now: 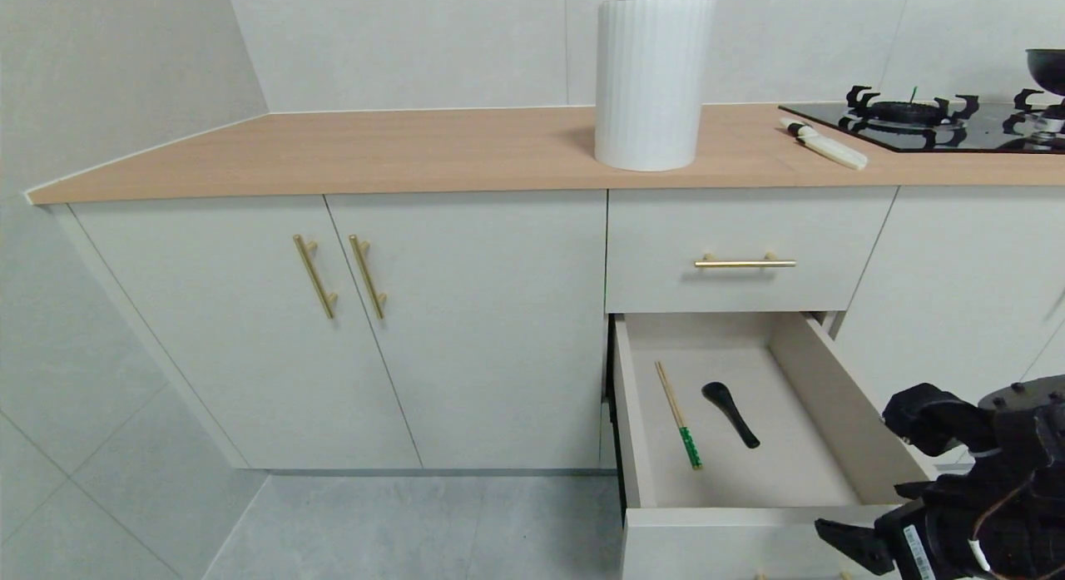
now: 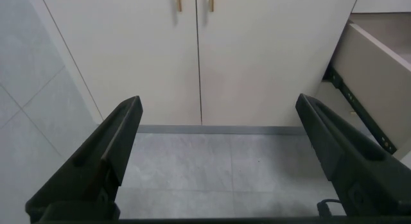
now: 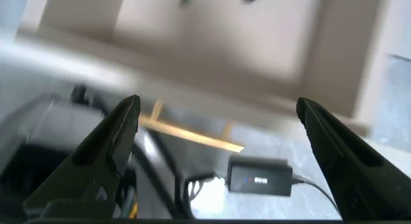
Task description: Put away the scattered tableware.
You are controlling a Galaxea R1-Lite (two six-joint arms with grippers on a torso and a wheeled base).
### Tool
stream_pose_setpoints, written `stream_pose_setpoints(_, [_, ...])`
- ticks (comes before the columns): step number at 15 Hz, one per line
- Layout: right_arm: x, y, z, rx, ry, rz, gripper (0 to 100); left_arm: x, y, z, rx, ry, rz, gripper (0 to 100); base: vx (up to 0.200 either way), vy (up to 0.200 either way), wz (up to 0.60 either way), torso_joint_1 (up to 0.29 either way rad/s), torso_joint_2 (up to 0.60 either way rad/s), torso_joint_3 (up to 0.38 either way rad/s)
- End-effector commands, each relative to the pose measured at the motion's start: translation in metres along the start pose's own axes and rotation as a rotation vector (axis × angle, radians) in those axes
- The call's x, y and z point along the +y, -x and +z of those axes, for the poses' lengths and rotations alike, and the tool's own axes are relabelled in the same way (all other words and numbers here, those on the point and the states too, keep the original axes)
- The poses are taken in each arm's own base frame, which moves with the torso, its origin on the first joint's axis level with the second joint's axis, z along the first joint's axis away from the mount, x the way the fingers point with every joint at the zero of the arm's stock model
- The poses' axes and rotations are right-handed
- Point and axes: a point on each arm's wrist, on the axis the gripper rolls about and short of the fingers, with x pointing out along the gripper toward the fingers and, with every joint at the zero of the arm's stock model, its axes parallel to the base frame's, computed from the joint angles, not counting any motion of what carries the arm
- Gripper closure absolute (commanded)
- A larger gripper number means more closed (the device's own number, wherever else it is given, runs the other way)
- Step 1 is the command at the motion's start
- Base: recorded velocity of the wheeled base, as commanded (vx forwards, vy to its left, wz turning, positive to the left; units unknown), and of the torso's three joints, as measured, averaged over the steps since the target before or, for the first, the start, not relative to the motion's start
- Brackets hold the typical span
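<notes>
Already chopsticks (image 1: 678, 426) and spoon (image 1: 730, 413) lie in the open drawer (image 1: 840, 413), lower right; a white utensil (image 1: 824, 145), upper right, seems unstowed. Left gripper (image 2: 218, 108) and right gripper (image 3: 218, 108) gape empty.

Head camera looks down from farther back on bench (image 1: 333, 151), doors (image 1: 366, 330) and open drawer (image 1: 630, 413). Left wrist camera faces the doors, low; right wrist camera sits close at the drawer.

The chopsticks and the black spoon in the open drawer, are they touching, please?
Apart: the head view shows bare drawer floor between chopsticks and spoon.
</notes>
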Motion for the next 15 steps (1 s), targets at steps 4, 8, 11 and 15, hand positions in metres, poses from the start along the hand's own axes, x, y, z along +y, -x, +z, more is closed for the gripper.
stream_pose_setpoints(4, [0.028,-0.006,-0.029,0.171,0.153,0.132,0,0.000,0.000,0.000,0.000,0.000,0.001,0,0.000,0.000,0.00,0.000,0.00,0.000])
stream_pose_setpoints(8, [0.031,-0.029,-0.030,0.265,0.144,0.093,0,0.000,0.000,0.000,0.000,0.000,0.001,0,0.000,0.000,0.00,0.000,0.00,0.000])
stream_pose_setpoints(11, [0.024,-0.036,-0.018,0.249,0.056,0.040,0,0.000,0.000,0.000,0.000,0.000,0.001,0,0.000,0.000,0.00,0.000,0.00,0.000])
stream_pose_setpoints(15, [0.023,-0.049,0.000,0.215,-0.087,-0.086,0,0.000,0.000,0.000,0.000,0.000,0.001,0,0.000,0.000,0.00,0.000,0.00,0.000])
